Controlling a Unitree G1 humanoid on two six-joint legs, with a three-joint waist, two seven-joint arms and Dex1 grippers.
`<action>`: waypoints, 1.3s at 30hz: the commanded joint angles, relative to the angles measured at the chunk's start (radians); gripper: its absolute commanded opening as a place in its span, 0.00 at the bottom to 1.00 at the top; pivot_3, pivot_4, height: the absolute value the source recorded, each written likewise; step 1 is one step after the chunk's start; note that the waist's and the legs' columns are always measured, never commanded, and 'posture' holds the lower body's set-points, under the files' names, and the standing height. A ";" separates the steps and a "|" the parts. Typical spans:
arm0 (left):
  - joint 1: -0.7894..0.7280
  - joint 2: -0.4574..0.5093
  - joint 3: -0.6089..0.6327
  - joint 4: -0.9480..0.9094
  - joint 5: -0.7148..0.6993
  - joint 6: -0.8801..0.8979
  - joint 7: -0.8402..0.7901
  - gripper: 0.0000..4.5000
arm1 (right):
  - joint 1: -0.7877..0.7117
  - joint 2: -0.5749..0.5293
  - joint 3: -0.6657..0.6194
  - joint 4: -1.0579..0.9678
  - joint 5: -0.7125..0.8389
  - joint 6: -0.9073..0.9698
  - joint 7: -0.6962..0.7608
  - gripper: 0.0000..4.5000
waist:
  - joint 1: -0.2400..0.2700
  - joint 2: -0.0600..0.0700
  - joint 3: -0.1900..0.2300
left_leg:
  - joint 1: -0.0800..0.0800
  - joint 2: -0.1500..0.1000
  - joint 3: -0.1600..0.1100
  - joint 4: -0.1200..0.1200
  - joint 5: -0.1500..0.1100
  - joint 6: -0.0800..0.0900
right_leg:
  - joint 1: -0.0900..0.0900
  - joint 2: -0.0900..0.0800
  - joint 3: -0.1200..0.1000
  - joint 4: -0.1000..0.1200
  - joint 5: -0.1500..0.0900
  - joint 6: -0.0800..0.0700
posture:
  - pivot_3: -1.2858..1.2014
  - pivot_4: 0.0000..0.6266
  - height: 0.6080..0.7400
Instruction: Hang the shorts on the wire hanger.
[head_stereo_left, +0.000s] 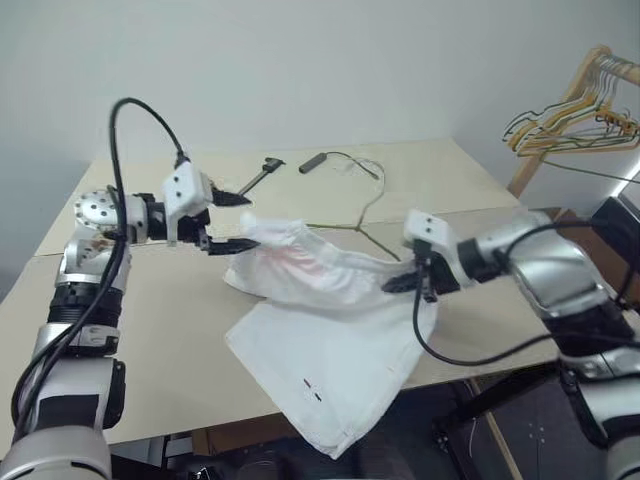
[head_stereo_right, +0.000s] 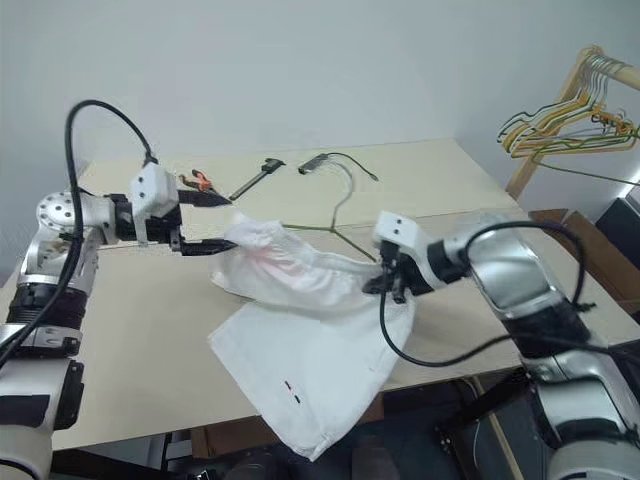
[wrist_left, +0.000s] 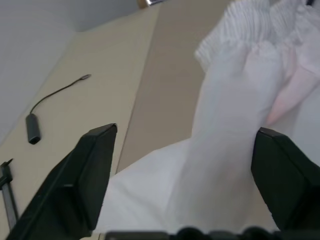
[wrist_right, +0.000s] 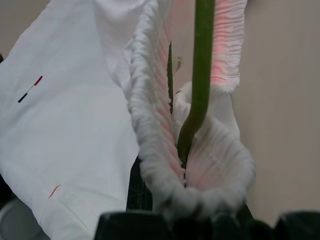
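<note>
Shorts (head_stereo_left: 320, 340) lie on the beige bench (head_stereo_left: 130, 330), waistband end lifted toward the middle, legs spread toward the near edge with 1 hem hanging over it. Faint pink patch near the waist; small dark marks by the lower hem.

Left gripper (head_stereo_left: 228, 222): I see the jaws standing wide apart at the waistband's left end. In the left wrist view both fingers (wrist_left: 75, 185) flank the gathered cloth with a gap on each side, so nothing is gripped.

Right gripper (head_stereo_left: 408, 280): jaws closed on the waistband's right end. The right wrist view shows the elastic bunched at the finger bases with the olive wire running up through the waist opening.

Wire hanger (head_stereo_left: 366, 222): raised off the bench with the waistband, hook toward the far side, lower part running into the waist opening.

On the far bench: a small dark adapter with cable (head_stereo_left: 330, 160), a black tool (head_stereo_left: 258, 177). A rack of hangers (head_stereo_left: 580, 110) stands at far right
</note>
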 joint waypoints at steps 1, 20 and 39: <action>-0.049 -0.018 0.106 -0.067 -0.084 0.067 0.112 1.00 | 0.057 -0.026 -0.155 -0.082 0.062 0.156 -0.095 0.00 | 0.001 0.000 0.000 | 0.000 0.000 0.000 0.000 0.000 0.000 | 0.000 0.000 0.000 0.000 0.000 0.000 | 0.45 0.00 1.00; 0.042 -0.293 0.198 -0.725 -0.644 0.645 0.521 1.00 | 0.208 0.098 -0.848 0.010 0.090 0.600 -0.834 0.00 | -0.050 0.002 -0.002 | 0.004 -0.002 0.000 0.001 -0.001 0.000 | 0.005 0.001 0.005 -0.001 0.001 0.002 | 0.41 0.01 1.00; 0.074 -0.283 0.199 -0.768 -0.661 0.628 0.539 1.00 | -0.349 -0.170 -0.930 0.709 -0.006 0.510 -1.207 0.00 | -0.153 0.010 -0.004 | 0.007 -0.002 0.005 -0.001 -0.002 0.003 | 0.009 0.002 0.013 -0.007 0.002 0.007 | 0.42 0.00 1.00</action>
